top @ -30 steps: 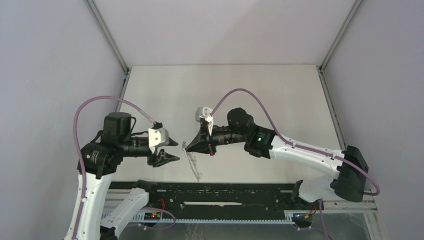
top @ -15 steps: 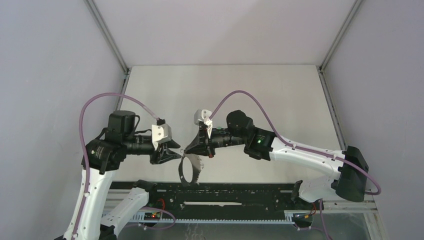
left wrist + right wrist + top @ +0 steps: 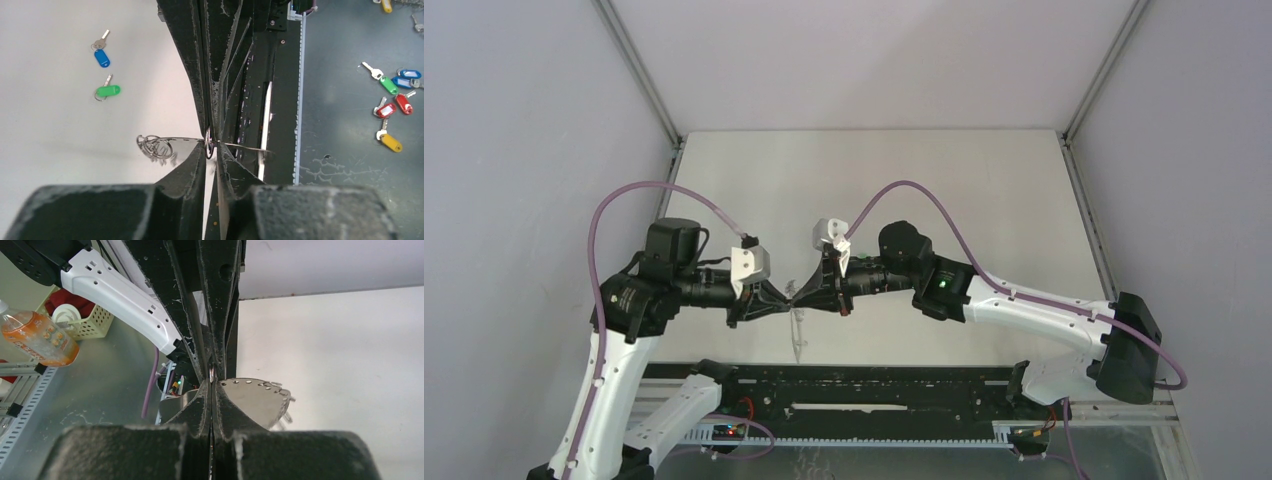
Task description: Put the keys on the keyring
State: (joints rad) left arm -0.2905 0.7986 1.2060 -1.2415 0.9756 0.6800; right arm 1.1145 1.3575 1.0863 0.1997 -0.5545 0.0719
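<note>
**Keyring** [image 3: 798, 328]: held in the air over the near edge of the surface [image 3: 874, 180], between the 2 arms. It now shows edge-on as a thin sliver, where half a second ago it showed as an open loop.

**Left fingers** [image 3: 769, 301]: 1 second ago spread and apart from the ring, now drawn in to a narrow pinch on its rim.

**Right fingers** [image 3: 816, 291]: stay clamped on the same rim, tip to tip with the left pair.

**Hard to make out:** from above, the ring's band hardly reads. Its wire loops [image 3: 156, 147] show in both wrist views. Both sets of tips crowd the point of contact.

**Keys:** blue key [image 3: 101, 56] and green key [image 3: 108, 91] lie apart on the surface, well away from the ring, and only the green one peeks out in the top view.

**Around:**
- Spare coloured keys [image 3: 403, 103] lie on the dark area past the black rail [image 3: 280, 100].
- An orange bottle [image 3: 40, 340] and a basket [image 3: 90, 322] sit beyond the left arm.
</note>
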